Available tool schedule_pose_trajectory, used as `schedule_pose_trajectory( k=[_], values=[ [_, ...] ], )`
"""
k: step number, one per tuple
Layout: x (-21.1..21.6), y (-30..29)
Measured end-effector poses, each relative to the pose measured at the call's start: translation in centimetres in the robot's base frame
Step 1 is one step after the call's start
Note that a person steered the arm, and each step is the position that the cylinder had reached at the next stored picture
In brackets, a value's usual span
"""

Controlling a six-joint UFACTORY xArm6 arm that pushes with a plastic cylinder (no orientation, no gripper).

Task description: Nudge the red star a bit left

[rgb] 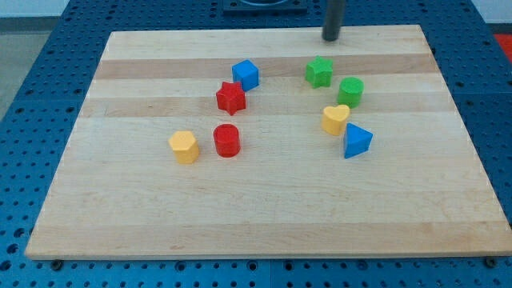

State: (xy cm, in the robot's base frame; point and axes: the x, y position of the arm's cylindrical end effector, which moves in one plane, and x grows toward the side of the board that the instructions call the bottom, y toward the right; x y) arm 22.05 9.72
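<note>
The red star (pixel 230 98) lies on the wooden board (pixel 264 208), left of centre in the upper half. A blue cube (pixel 246 74) sits just up and right of it, almost touching. A red cylinder (pixel 227 140) lies below the star. My tip (pixel 331 38) is at the board's top edge, right of centre, far up and right of the red star and just above the green star (pixel 319 71).
A yellow hexagonal block (pixel 184 147) lies left of the red cylinder. On the right are a green cylinder (pixel 350 91), a yellow heart (pixel 335 119) and a blue triangular block (pixel 357 141). Blue pegboard surrounds the board.
</note>
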Motion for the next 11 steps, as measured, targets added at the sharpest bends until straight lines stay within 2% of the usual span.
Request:
schedule_pose_trajectory(
  k=[1, 2, 6, 11],
  values=[
    [1.1, -4.1],
    [2.9, -5.5],
    [13.6, -6.9],
    [17.4, -8.8]
  ],
)
